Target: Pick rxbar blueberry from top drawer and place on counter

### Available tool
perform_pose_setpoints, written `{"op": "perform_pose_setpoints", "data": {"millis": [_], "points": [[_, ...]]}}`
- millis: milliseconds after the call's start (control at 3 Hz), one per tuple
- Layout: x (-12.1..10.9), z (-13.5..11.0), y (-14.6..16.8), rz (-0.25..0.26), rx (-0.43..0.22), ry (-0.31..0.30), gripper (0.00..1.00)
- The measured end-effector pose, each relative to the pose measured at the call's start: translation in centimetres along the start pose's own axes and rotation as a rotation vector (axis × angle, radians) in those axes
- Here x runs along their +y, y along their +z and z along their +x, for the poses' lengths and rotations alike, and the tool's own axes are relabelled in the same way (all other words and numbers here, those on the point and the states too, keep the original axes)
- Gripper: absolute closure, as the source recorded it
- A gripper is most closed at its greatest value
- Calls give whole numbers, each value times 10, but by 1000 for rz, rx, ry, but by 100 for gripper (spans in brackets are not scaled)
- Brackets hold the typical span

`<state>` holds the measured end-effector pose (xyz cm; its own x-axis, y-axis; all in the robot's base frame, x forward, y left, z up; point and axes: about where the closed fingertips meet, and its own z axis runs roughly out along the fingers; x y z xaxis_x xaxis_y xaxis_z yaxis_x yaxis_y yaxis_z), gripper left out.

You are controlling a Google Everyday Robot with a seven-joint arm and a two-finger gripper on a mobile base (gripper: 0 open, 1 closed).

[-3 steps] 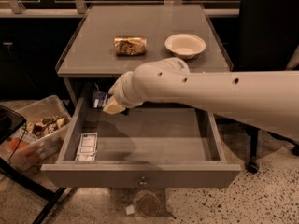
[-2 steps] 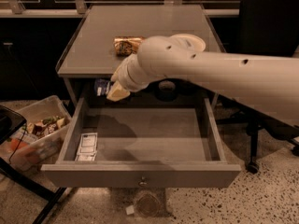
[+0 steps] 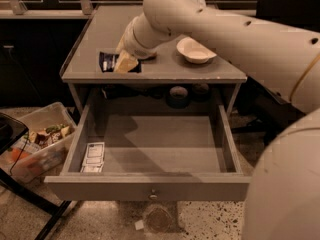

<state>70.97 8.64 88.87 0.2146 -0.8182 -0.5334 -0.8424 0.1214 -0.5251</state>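
Now your claw (image 3: pixel 125 63) has lifted the blue bar (image 3: pixel 106 61) out of the drawer (image 3: pixel 150 186) and grips it just over the table (image 3: pixel 200 71) front. You likely only need to set it down.

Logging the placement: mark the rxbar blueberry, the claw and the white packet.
rxbar blueberry (image 3: pixel 107 62), camera view, wrapper's left half.
claw (image 3: pixel 125 64), camera view, its tip, at counter's (image 3: pixel 200 72) front-left.
white packet (image 3: pixel 93 157), camera view, its middle, in top drawer (image 3: pixel 200 187).
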Motion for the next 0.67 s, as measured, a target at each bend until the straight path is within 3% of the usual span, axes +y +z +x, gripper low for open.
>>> {"op": "perform_pose_setpoints", "data": {"millis": [333,667], "points": [[-47,2,0,17,37,9,100],[-60,32,19,-68,73,41,100]]}}
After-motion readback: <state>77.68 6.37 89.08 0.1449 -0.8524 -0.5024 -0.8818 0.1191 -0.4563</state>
